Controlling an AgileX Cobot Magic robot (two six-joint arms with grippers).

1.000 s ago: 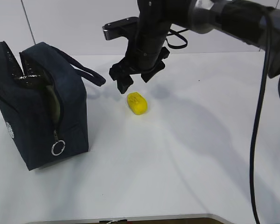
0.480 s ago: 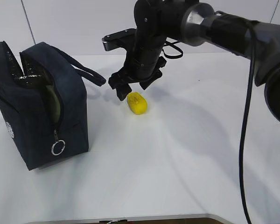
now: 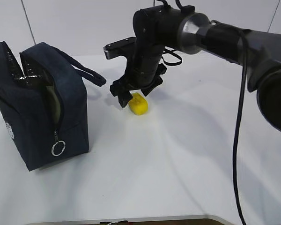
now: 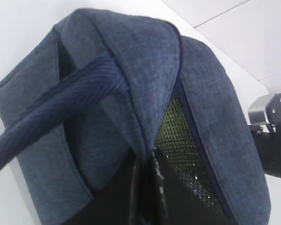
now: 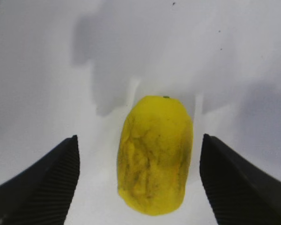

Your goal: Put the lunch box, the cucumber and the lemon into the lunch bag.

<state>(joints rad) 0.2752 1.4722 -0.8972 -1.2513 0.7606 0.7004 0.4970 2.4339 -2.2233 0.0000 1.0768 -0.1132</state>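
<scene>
The yellow lemon [image 3: 138, 104] lies on the white table, right of the navy lunch bag [image 3: 37, 117]. My right gripper [image 3: 132, 97] is open and low over the lemon. In the right wrist view the lemon [image 5: 154, 154] sits between the two black fingers [image 5: 51, 183], with a gap on each side. In the left wrist view the bag [image 4: 112, 56] fills the frame, and my left gripper [image 4: 147, 187] is shut on a fold of fabric at its open top. The bag stands upright with its top open. The lunch box and the cucumber are out of view.
The bag's strap handle [image 3: 82, 70] hangs toward the lemon. Its zipper's silver ring pull [image 3: 58, 148] hangs on the front corner. The right arm [image 3: 215, 33] reaches in from the upper right. The table's front edge [image 3: 131, 218] is near the bottom.
My right gripper has come down and slightly right over the lemon, and its open fingers now straddle it. The bag and the lemon have not moved.
</scene>
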